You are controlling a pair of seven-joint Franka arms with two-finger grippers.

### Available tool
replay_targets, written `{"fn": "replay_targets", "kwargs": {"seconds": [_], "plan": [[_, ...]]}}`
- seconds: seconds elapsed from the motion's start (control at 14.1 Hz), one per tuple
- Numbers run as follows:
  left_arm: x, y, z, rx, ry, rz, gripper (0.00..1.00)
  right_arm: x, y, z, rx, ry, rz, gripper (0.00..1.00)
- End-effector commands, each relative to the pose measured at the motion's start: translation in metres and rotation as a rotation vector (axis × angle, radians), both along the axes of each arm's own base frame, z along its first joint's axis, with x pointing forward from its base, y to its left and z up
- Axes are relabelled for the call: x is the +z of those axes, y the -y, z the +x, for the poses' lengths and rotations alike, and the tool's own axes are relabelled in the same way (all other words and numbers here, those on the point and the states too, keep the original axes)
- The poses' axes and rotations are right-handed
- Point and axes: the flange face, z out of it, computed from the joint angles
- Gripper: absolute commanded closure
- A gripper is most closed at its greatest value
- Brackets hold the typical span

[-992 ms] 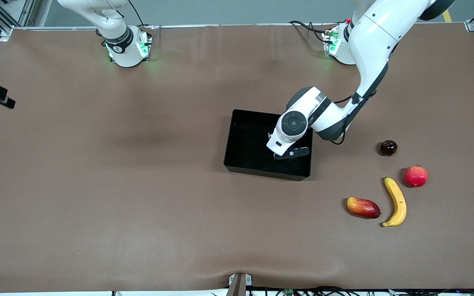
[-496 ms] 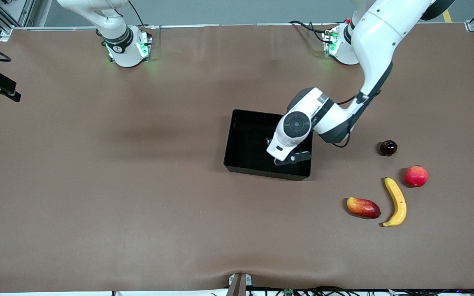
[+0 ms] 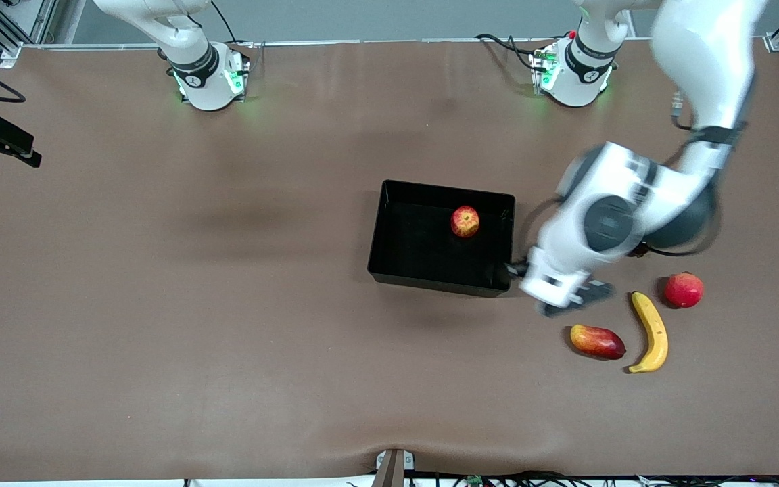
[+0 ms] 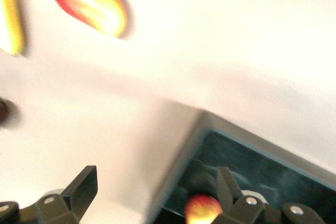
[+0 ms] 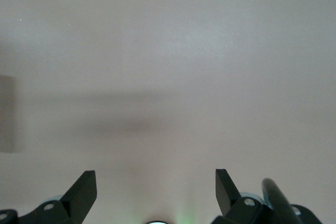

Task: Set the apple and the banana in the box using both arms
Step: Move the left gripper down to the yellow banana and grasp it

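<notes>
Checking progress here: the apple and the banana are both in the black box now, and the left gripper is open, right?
Only the apple is in the box; the front view shows the banana on the table beside the mango-like fruit. The left gripper is open.

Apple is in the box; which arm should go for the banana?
Left. Its gripper, jaws open and empty, hangs over the table by the box's right edge, while the right arm waits at its own end.
</notes>
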Motion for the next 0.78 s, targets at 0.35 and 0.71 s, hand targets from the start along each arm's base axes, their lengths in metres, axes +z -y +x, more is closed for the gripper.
{"fn": "replay_targets", "kwargs": {"seconds": [0.35,0.71], "plan": [[-0.071,-0.192,0.055,-0.28,0.079,0.037,0.0,0.004,0.0,-0.008,0.009,0.016,0.023,0.0],[-0.122,-0.233,0.061,-0.405,0.091,0.081,0.0,0.005,0.001,-0.008,0.009,0.019,0.022,0.0]]}}
